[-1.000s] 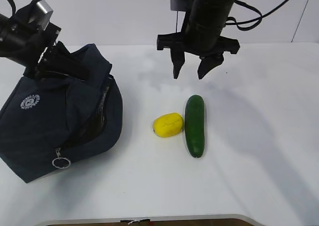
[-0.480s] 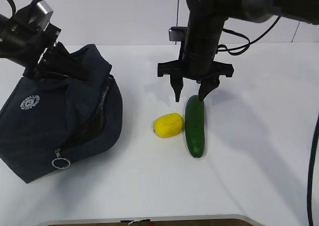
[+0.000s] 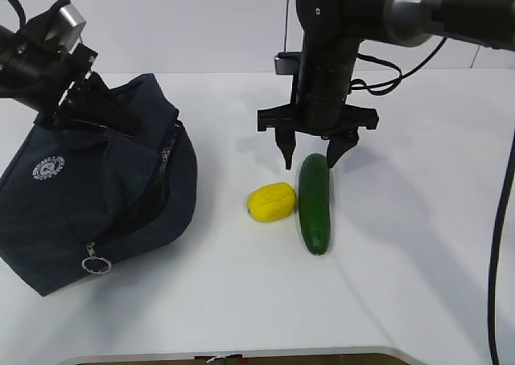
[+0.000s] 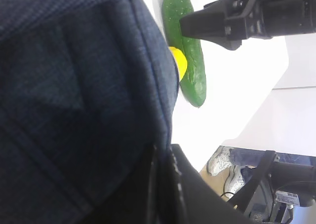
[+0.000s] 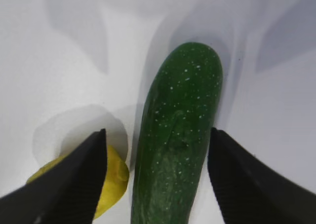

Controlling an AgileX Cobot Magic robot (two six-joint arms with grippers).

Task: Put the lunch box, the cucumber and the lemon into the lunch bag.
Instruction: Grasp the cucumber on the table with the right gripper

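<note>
The left gripper [image 3: 96,100] is clenched on the upper edge of the bag [image 3: 88,196], apparently lifting the fabric so the zippered mouth gapes toward the cucumber [image 3: 315,203]. The right gripper [image 3: 315,149] hangs over the cucumber's far end, jaws spread wide to either side of it and grasping nothing, likely lined up to take it. The cucumber is dark green, smooth and pale-flecked, lying on the table [image 3: 418,220] right of the bag. The lemon [image 3: 271,201], blocky and yellow, touches its bag-facing side. No lunch box shows.
</note>
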